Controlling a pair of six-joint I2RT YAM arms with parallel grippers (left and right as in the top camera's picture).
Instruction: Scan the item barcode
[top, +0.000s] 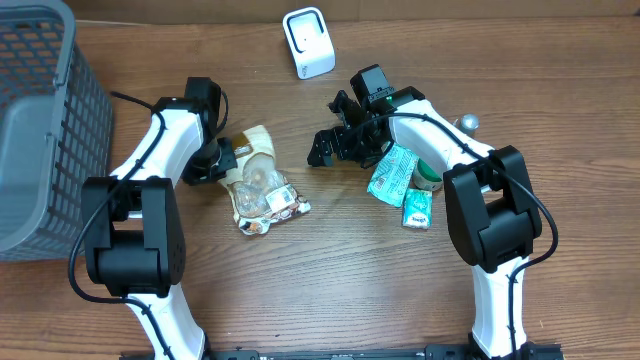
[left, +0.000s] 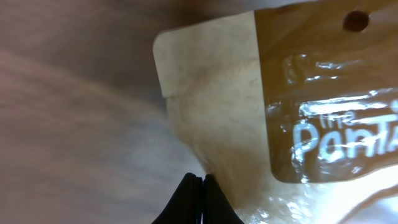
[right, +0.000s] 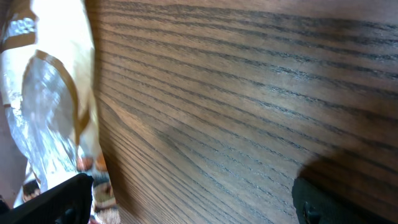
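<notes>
The snack bag (top: 260, 182) is seen lying flat on the wooden surface (top: 350, 285), between the two arms. The left end effector (left: 196, 184) is closed tight, its tips set against the bag's pale top edge; whether film is pinched cannot be told. The right end effector (right: 193, 202) is spread wide and empty, near the bag's other side but apart from it.

Overhead, close wrists; shared pouch (top: 262, 185)

Brown wood-grain table (top: 340, 300)
</notes>
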